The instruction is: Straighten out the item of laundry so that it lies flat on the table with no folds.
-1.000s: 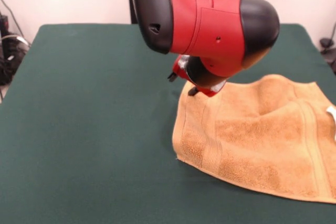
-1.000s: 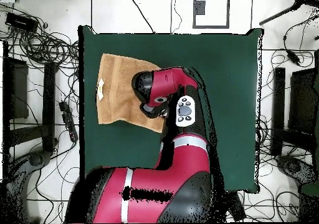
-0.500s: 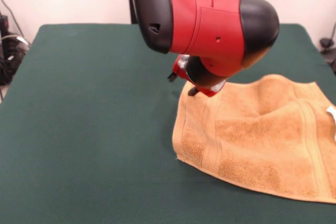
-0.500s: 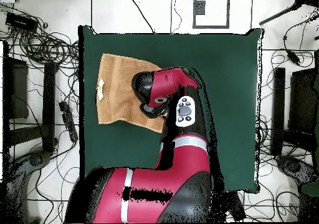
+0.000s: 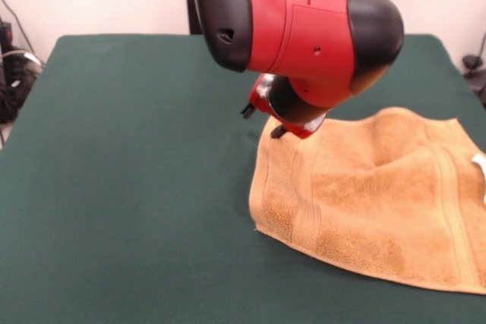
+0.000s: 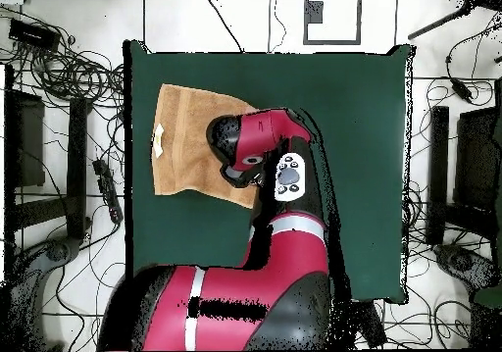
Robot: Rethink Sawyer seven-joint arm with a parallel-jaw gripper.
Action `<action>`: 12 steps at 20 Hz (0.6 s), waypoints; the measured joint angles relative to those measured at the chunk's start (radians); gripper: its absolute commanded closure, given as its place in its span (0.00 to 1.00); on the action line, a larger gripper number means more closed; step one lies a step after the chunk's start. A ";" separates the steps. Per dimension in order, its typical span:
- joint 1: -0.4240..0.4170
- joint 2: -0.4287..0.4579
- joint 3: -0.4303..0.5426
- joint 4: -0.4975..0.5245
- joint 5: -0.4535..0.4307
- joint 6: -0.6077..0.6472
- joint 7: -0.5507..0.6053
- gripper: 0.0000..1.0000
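Note:
The orange-tan towel (image 5: 372, 195) lies spread on the right part of the green table (image 5: 114, 149). Soft ridges rise near its far edge, and a stripe band runs along its left side. Its white tag (image 5: 480, 163) shows at the right picture edge. My gripper (image 5: 278, 130) sits low at the towel's far left corner, mostly hidden behind the red and black wrist. In the overhead view the towel (image 6: 184, 137) lies at the table's (image 6: 343, 123) upper left with its tag (image 6: 158, 139) on the left edge, and the arm covers its lower right corner.
The bulky red arm (image 6: 260, 142) reaches from the base at the bottom across the table's middle. Cables and black stands (image 6: 78, 152) crowd the floor on both sides of the table.
The arm's wrist has shifted very slightly. The towel has not visibly moved.

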 measured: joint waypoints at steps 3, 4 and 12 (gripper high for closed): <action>0.002 -0.010 -0.005 0.020 -0.002 -0.029 0.000 0.00; 0.002 -0.013 -0.005 0.024 -0.005 -0.037 0.000 0.00; 0.005 -0.023 -0.009 0.044 -0.015 -0.067 0.000 0.00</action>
